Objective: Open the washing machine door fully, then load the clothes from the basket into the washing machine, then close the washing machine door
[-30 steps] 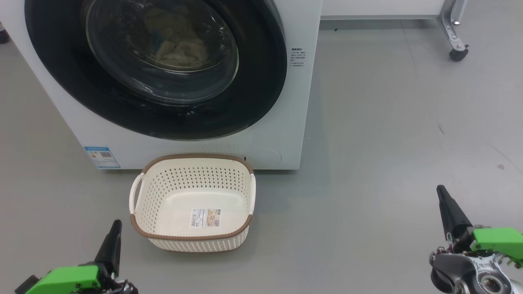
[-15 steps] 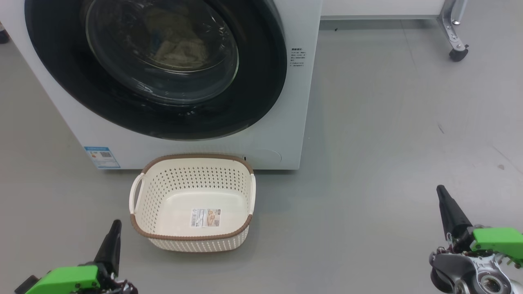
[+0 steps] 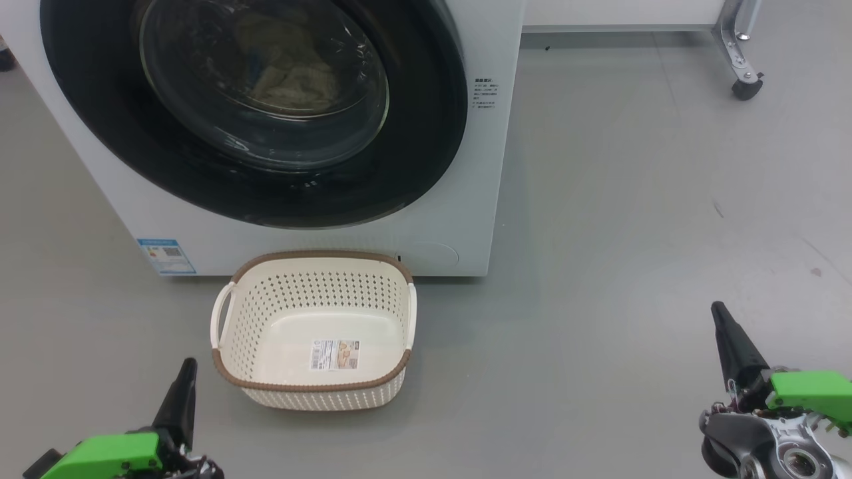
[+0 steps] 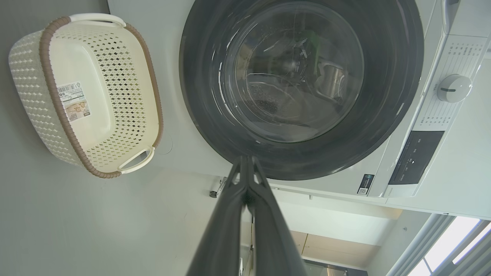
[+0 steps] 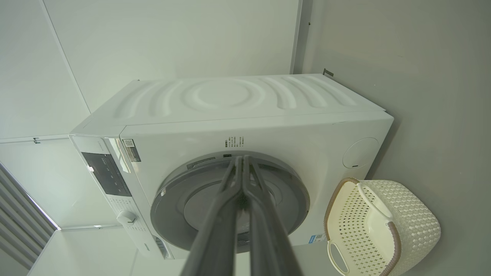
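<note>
Running off the head view's top edge: the washing machine (image 3: 466, 199), smooth white, and the washing machine door (image 3: 266, 166), lying closed against that front, wide glossy black rim around a bulging glass bowl. Showing only dimly through the reflective glass — the clothes (image 3: 286, 73), a cream-yellow heap with a hint of blue, resting inside the drum, outlines hard to make out. Sitting on the matte grey floor just in front of the machine: the basket (image 3: 313, 255), cream perforated plastic, rounded corners, brown woven-look rim, a label sticker (image 3: 336, 354) lying on its smooth base. Hanging low, bodies partly cropped by the bottom edge — the left gripper (image 3: 188, 369), near the basket's corner but not touching, and the right gripper (image 3: 719, 313), well apart; long dark tapered fingers pressing fully together, gripping nothing.
</note>
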Tool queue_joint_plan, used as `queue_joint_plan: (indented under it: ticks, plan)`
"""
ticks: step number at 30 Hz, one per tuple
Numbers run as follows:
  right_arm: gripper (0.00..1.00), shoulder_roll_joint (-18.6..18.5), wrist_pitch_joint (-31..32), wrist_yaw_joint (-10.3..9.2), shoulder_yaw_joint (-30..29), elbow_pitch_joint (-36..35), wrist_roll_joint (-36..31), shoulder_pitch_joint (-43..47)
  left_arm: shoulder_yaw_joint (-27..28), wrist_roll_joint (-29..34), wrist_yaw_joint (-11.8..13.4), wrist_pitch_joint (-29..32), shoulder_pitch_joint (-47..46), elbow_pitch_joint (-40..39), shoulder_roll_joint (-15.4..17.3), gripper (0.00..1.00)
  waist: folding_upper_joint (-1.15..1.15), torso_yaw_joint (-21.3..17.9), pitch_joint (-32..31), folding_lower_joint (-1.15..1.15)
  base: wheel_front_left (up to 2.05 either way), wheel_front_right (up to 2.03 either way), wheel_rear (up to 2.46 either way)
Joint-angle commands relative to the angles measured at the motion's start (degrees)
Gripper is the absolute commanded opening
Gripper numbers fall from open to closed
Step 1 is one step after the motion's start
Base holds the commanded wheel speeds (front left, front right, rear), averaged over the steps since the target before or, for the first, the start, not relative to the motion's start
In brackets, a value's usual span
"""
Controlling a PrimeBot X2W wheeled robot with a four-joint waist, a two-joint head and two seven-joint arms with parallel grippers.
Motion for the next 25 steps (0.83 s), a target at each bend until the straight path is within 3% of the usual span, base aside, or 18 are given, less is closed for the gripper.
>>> queue_joint_plan:
  ticks: [1, 25]
  plan:
    - [0.00, -1.31, 0.32, -0.05, 1.21, -1.79, 0.41, -3.16, 2.16, 0.06, -0.42, 0.42, -2.92, -1.57, 0.47, 0.00, 0.00, 0.00, 0.00, 0.00, 0.00, 0.00, 0.00]
    - [0.00, -1.31, 0.32, -0.05, 1.21, -1.79, 0.41, -3.16, 2.24, 0.13, -0.42, 0.48, -2.93, -1.57, 0.42, 0.00, 0.00, 0.00, 0.00, 0.00, 0.00, 0.00, 0.00]
